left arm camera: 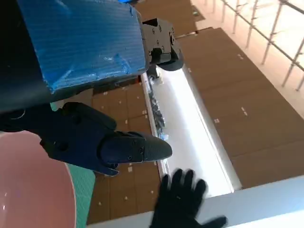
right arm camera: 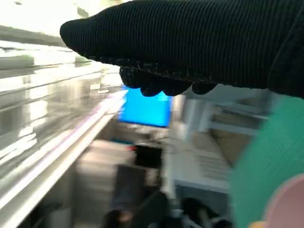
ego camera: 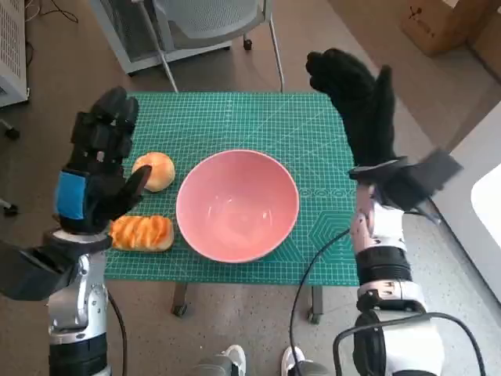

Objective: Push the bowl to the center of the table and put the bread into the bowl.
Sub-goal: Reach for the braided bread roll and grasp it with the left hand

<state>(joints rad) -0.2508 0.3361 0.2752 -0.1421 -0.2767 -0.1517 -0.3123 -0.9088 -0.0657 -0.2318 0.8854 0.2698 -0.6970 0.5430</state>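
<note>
A pink bowl [ego camera: 237,204] stands empty near the middle of the green mat [ego camera: 235,117]; its rim also shows in the left wrist view [left arm camera: 28,190]. Two breads lie left of it: a round bun [ego camera: 156,170] and a long glazed loaf [ego camera: 142,233]. My left hand [ego camera: 98,160] is raised above the breads, fingers apart, holding nothing. My right hand [ego camera: 356,98], gloved, is lifted over the mat's right edge with fingers spread and empty; the left wrist view shows that glove too [left arm camera: 183,202].
A chair base and legs [ego camera: 211,31] stand behind the table. A cardboard box [ego camera: 442,23] sits at the back right, a white surface [ego camera: 485,196] to the right. A cable [ego camera: 313,274] hangs by the table's front edge. Feet [ego camera: 227,360] show below.
</note>
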